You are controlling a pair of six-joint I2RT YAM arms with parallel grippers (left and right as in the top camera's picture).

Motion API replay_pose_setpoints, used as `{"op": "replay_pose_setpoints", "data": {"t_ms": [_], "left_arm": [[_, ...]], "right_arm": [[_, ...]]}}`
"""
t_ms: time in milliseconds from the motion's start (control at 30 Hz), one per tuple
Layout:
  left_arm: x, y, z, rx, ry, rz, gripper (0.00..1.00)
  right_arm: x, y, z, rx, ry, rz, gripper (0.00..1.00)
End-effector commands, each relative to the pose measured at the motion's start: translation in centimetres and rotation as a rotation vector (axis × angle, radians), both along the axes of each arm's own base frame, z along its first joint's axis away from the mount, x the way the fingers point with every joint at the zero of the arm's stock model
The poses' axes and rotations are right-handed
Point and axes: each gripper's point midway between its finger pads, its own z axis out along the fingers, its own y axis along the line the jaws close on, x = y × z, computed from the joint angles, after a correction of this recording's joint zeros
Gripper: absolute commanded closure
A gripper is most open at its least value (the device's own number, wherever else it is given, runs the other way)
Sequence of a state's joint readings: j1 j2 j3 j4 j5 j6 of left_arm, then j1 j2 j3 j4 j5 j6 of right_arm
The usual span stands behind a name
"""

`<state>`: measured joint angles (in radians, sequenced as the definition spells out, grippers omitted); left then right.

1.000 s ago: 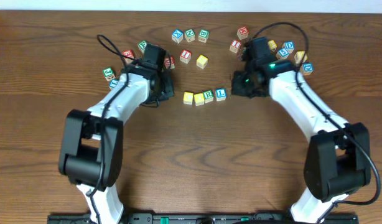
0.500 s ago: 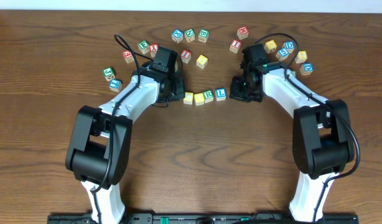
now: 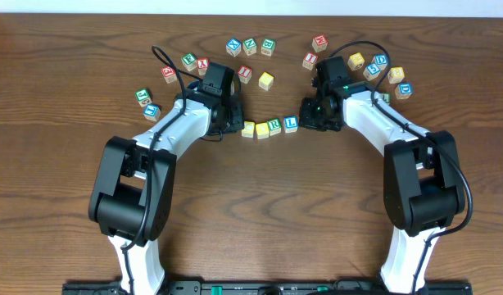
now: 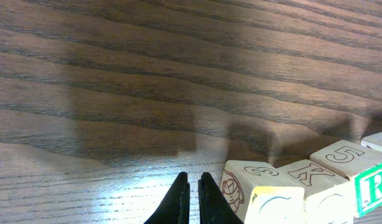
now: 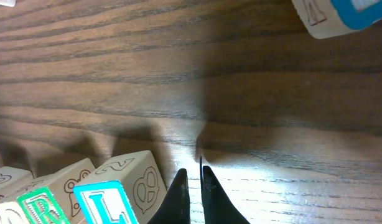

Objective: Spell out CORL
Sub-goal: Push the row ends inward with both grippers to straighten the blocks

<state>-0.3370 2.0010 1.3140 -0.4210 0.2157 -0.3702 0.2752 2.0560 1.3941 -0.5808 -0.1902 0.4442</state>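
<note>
your left gripper (image 4: 191, 198) and right gripper (image 5: 191, 190) are both pinched narrow, holding nothing, flanking the corl row (image 3: 269, 126) toward the far edge; bare tabletop (image 3: 268, 205) runs to the near edge.

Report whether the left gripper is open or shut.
Shut: the left gripper shows its fingertips almost touching, with nothing between them.
</note>
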Motion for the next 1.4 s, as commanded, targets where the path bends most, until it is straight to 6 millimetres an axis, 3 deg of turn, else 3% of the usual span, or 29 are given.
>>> {"op": "replay_pose_setpoints", "data": {"t_ms": [0,300,700,1000,1367], "left_arm": [[-0.6,-0.7,-0.9,-0.005,0.025,-0.007,0.93],[-1.1,-2.3,-1.0,0.019,0.009,-0.033,0.93],[-1.1,-2.4,-1.0,0.017,0.011,-0.030,0.93],[-1.1,-2.4,-1.0,0.016,0.007,-0.030,0.93],[-0.9,-2.3,-1.0,0.024,-0.002,-0.034,0.92]], "right_arm": [[0.0,1.1,0.0,0.009,-0.008,0.013,0.97],[-0.1,2.1,-0.1,0.002,-0.020,0.034,0.96],[-0.1,2.3,-0.2,0.004,-0.026,0.062,0.96],[-1.2,3.4,-0.3,0.000,-0.002,0.093,0.97],[-1.6,3.2,-0.5,-0.002,0.024,0.070,0.98]]}}
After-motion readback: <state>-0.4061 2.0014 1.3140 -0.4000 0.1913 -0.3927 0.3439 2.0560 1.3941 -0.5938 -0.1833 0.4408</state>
